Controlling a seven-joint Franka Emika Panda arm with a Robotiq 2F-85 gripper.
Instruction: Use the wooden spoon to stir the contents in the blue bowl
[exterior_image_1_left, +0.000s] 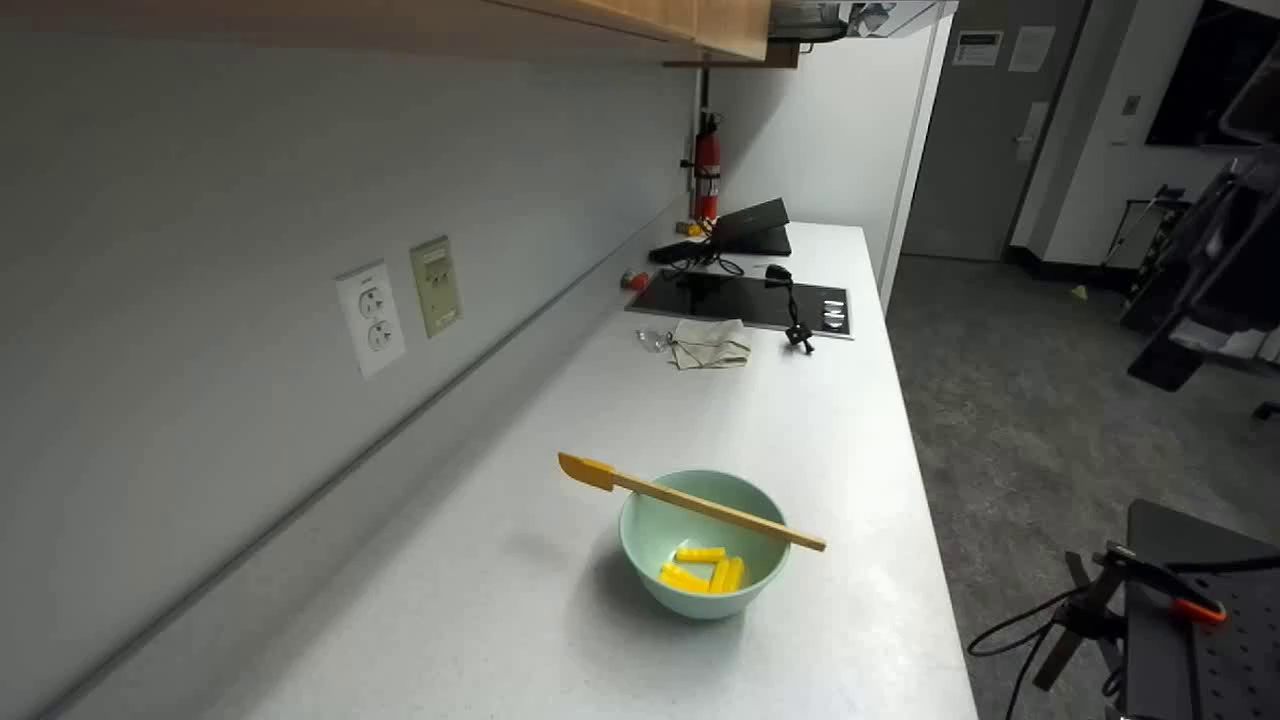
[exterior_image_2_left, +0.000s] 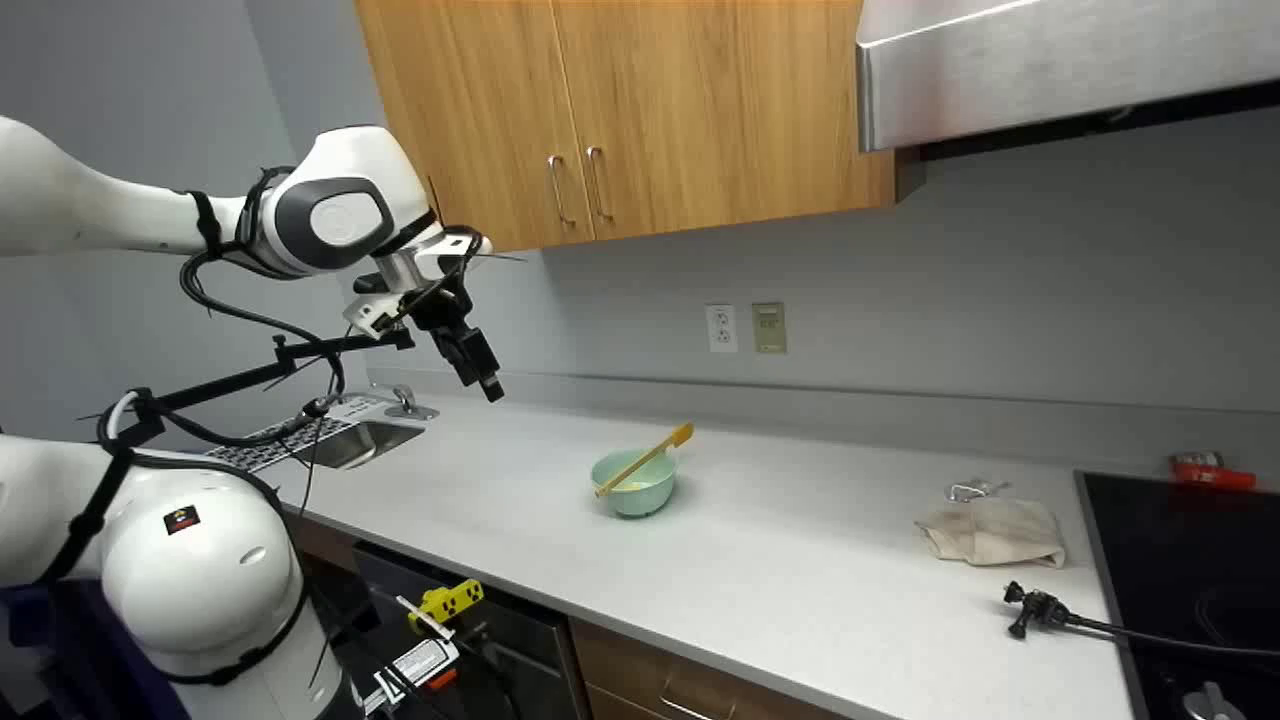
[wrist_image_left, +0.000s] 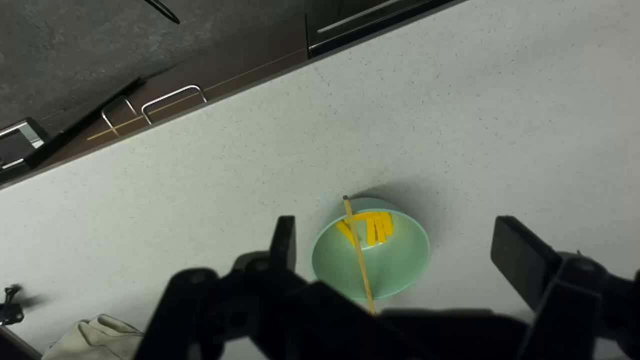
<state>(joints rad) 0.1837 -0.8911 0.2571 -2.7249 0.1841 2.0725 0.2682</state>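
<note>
In an exterior view, the long yellow-ended wooden spoon (exterior_image_1_left: 705, 508) lies loosely across the round pale-teal bowl (exterior_image_1_left: 690, 605), from about ten to three o'clock, so the black claw (wrist_image_left: 397, 242), spread and holding nothing, may roll it off by an uneven touch.

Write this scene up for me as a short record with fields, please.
Blue bowl: upright on the white counter
Contents: several yellow pieces, at the bottom
Wooden spoon: laid across the bowl's rim, both ends overhanging
Gripper: open, raised above the counter, holding nothing
Nearby: beige cloth, with the black cooktop beyond it
Stirring: not under way
</note>
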